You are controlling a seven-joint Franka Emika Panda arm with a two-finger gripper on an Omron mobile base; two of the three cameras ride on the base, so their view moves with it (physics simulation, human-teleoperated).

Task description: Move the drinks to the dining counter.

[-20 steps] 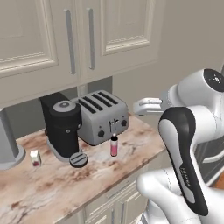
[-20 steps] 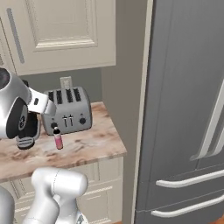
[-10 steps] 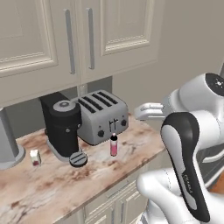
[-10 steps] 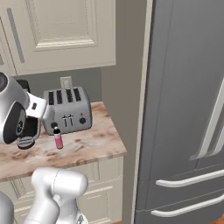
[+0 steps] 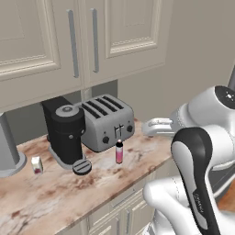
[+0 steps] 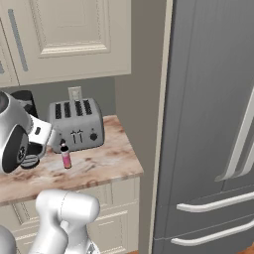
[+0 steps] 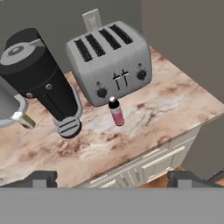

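One drink, a small pink bottle (image 5: 119,152) with a dark cap, stands upright on the marbled counter just in front of the toaster (image 5: 108,121); it also shows as the pink bottle (image 6: 66,158) and the pink bottle (image 7: 116,112). A small whitish container (image 5: 36,165) sits left of the coffee machine; its cap is too small to tell. My gripper (image 7: 113,179) hangs open above the counter's front edge, nothing between its fingers, with the pink bottle ahead of it. My white hand (image 5: 157,127) hovers right of the bottle, apart from it. The dining counter is out of view.
A black coffee machine (image 5: 67,131) with a round drip tray stands left of the toaster. A grey cylinder (image 5: 8,148) stands at the far left. Wall cabinets (image 5: 78,41) hang low over the appliances. A tall grey fridge (image 6: 208,124) bounds the counter's right end.
My hand has come down toward the counter, nearer the level of the pink bottle. The bottle and the appliances have not moved; the jaws stay open.
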